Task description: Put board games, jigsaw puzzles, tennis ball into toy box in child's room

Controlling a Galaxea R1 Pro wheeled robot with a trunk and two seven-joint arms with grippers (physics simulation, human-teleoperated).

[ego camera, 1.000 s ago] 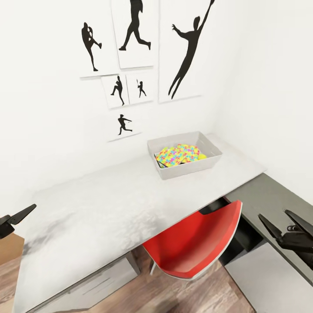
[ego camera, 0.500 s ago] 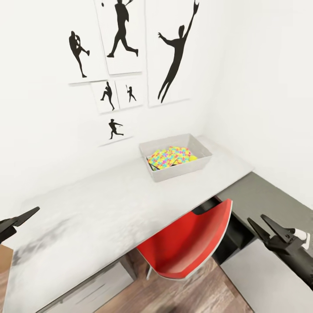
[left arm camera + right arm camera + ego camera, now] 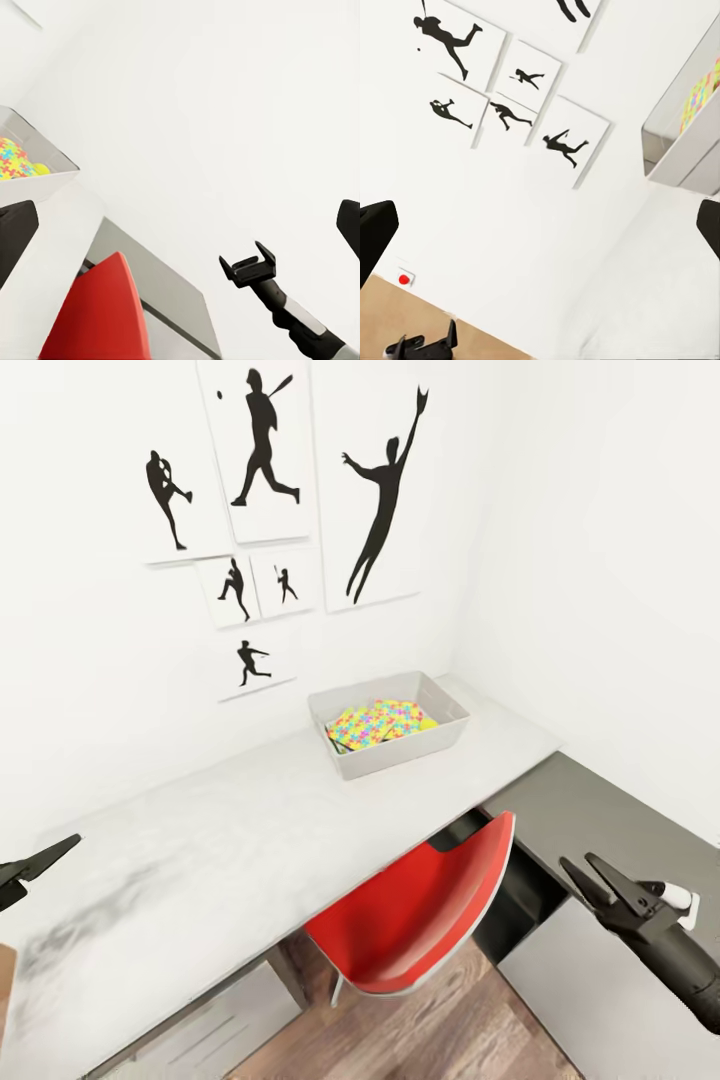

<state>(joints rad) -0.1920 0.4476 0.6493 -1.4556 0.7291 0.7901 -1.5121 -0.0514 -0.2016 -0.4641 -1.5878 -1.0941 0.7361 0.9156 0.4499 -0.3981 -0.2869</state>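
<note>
The toy box, a pale grey open bin, stands on the table near the wall corner. Inside it lie the jigsaw puzzles, with the tennis ball at their right end. The left wrist view also takes in the toy box, the puzzles and the ball. My left gripper hangs open over the table's left end. Beside the dark grey desk top, my right gripper is open and holds nothing. The board games and the bed are out of view.
A red chair is tucked under the table, between my arms. Black sports-silhouette pictures hang on the white wall above the box. A drawer unit sits under the table's left part, on the wood floor.
The whole head view has shifted, so the box, pictures and chair sit further left. My right gripper shows lower and further left in the picture. Both grippers stay open.
</note>
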